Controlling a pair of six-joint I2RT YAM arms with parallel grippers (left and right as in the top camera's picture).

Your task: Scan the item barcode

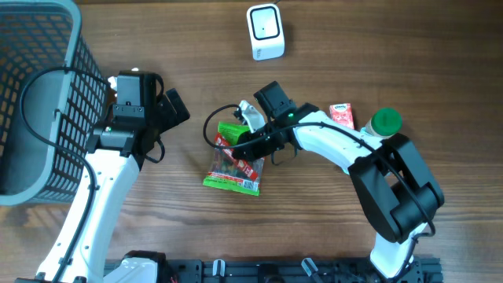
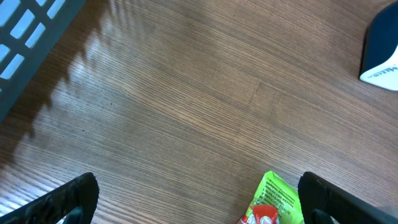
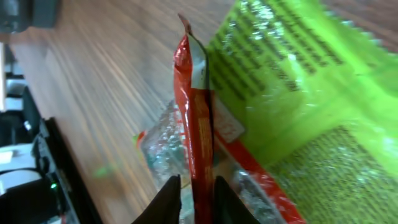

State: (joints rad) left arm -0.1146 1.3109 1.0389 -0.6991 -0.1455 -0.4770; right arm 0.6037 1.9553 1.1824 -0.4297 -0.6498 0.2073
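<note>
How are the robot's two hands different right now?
The left hand is wide open; the right hand is slightly open. The left hand holds nothing, while the right hand pinches a slim red packet over the snack bag. The left hand sits near the basket; the right hand is mid-table. Both have dark fingers.

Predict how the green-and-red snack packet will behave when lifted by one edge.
Probably floppy: the snack packet is thin crinkled film. Likely light, so may dangle. Glossy film could slip.
</note>
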